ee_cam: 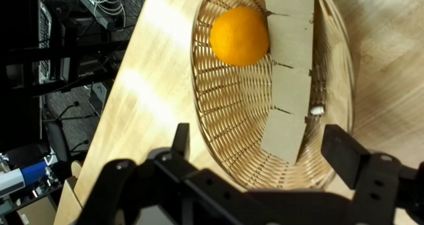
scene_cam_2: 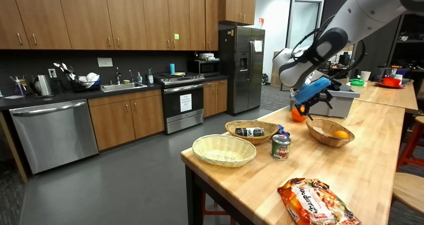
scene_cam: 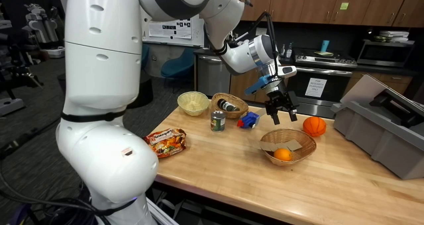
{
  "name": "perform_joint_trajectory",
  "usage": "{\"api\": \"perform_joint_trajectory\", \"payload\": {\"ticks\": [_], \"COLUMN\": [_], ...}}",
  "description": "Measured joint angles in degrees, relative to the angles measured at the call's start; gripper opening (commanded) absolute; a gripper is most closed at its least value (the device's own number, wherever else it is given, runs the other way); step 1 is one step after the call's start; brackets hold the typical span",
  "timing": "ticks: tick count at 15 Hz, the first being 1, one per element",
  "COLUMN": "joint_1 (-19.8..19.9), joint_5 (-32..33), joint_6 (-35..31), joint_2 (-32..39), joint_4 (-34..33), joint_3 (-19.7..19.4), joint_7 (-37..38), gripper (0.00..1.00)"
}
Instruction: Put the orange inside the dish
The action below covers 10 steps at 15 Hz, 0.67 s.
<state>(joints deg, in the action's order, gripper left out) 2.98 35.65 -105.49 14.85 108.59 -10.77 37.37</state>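
"Below the gripper, what is the biggest thing?"

"The wooden table. Next in size comes the white arm: upright in its lower part, bent over high above the gripper, then slanting down to it, so that the fingers point toward the tabletop."

"And how are those fingers?"

"Spread wide, well apart from each other."

"What else lies around the gripper?"

"Off to its side and lower down, the grey bin. Underneath, the dish, a tan woven basket with one end near the fingers. Inside that, a flat card strip. Then a bright ball with dark lines, lower than the gripper and to the bin's side of it."

"So where is the orange?"

"Inside the dish, just beside the card strip. It lies lower than the fingertips and toward the end farther from the gripper."
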Motion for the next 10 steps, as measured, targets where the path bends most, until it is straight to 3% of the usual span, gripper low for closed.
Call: {"api": "perform_joint_trajectory", "payload": {"ticks": [10], "joint_1": [-2.2], "joint_5": [-2.2], "joint_6": [-20.4], "joint_2": [8.7], "joint_4": [-6.6], "joint_3": [4.5], "joint_7": [-7.8], "gripper": [1.00]}}
